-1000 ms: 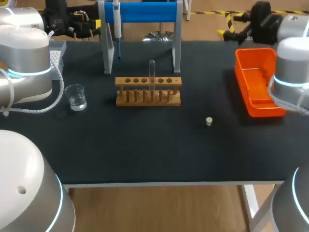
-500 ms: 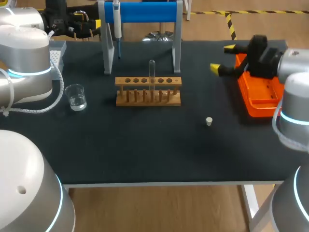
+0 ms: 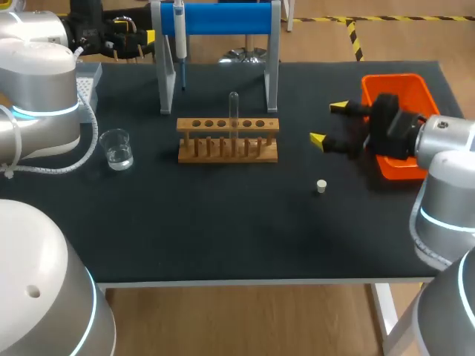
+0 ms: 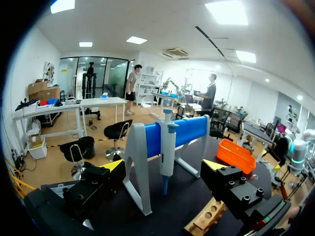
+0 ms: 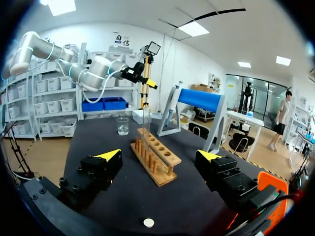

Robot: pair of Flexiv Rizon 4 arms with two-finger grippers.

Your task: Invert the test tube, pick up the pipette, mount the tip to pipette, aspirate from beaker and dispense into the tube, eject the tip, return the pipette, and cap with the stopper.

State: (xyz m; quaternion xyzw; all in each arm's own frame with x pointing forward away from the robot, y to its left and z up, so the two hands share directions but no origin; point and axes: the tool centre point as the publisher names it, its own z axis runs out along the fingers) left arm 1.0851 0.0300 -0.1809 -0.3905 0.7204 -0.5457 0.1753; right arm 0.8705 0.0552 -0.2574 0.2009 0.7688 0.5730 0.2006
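Observation:
A clear test tube (image 3: 233, 111) stands upright in the wooden rack (image 3: 228, 139) at mid-table. My right gripper (image 3: 329, 123) hangs open and empty to the right of the rack, pointing at it. From the right wrist view, the rack (image 5: 147, 147) and tube (image 5: 146, 119) lie ahead of the open right gripper (image 5: 159, 156), and the white stopper (image 5: 148, 222) lies under it. The stopper (image 3: 321, 186) sits on the mat. The pipette (image 3: 179, 33) hangs on the blue stand (image 3: 223, 18). My left gripper (image 4: 164, 167) is open, facing the pipette (image 4: 166, 152). The beaker (image 3: 116, 148) holds clear liquid.
An orange bin (image 3: 397, 93) lies at the right edge, just behind my right wrist. A grey tip box (image 3: 89, 78) sits at the back left, partly hidden by my left arm. Bare dark mat spreads across the front of the table.
My right arm has swung its gripper from the back right corner, over the orange bin, down and left toward the rack. The left arm has stayed put.

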